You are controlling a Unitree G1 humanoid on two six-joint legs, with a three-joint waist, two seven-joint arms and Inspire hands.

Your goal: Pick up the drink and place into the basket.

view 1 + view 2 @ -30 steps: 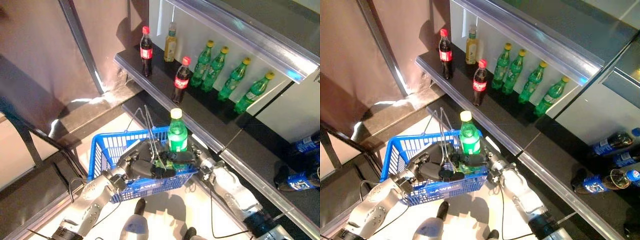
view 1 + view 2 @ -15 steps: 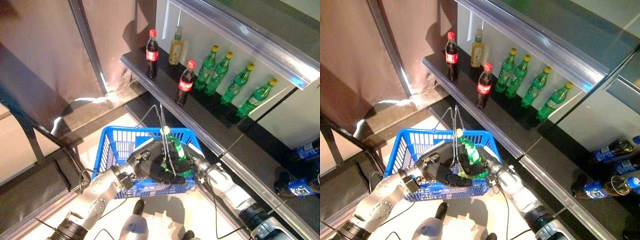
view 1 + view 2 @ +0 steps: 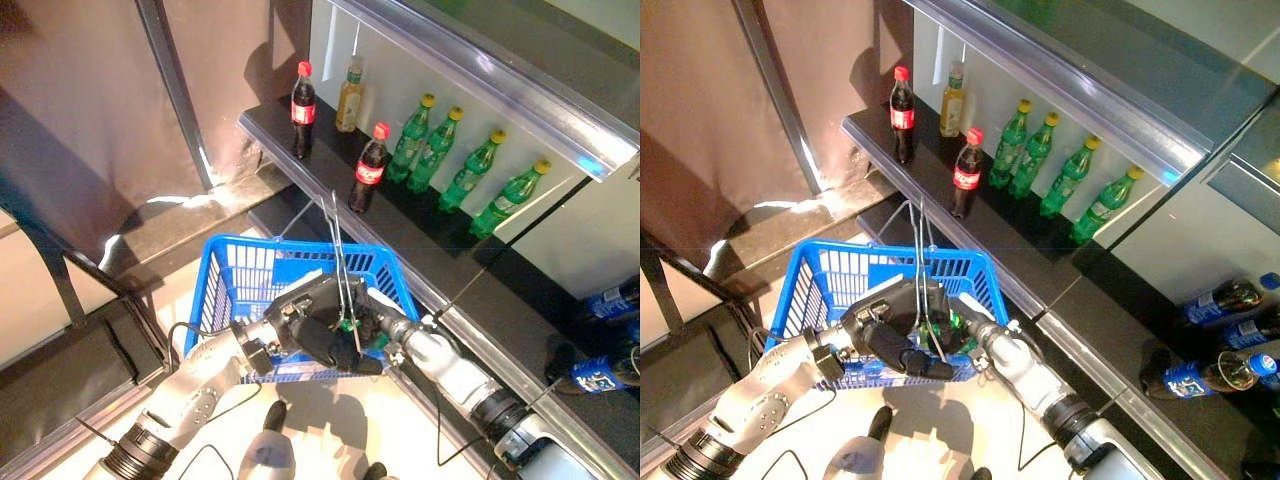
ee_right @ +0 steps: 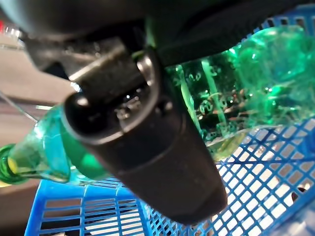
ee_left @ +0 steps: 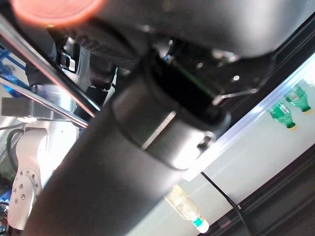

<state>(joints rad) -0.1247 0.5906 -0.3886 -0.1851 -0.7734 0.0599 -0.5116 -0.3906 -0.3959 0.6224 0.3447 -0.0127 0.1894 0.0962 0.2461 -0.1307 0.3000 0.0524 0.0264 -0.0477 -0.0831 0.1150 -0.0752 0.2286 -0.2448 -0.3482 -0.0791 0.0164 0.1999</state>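
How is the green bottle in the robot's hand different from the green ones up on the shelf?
The held green bottle lies tilted inside the blue basket, gripped by the right hand; the shelf green bottles stand free in a row. The shelf bottles show yellow caps; the held bottle's cap is hidden. All are green plastic.

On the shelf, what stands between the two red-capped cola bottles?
A yellowish bottle stands between the far cola bottle and the nearer cola bottle, set further back toward the shelf's white wall. Both eye views show this.
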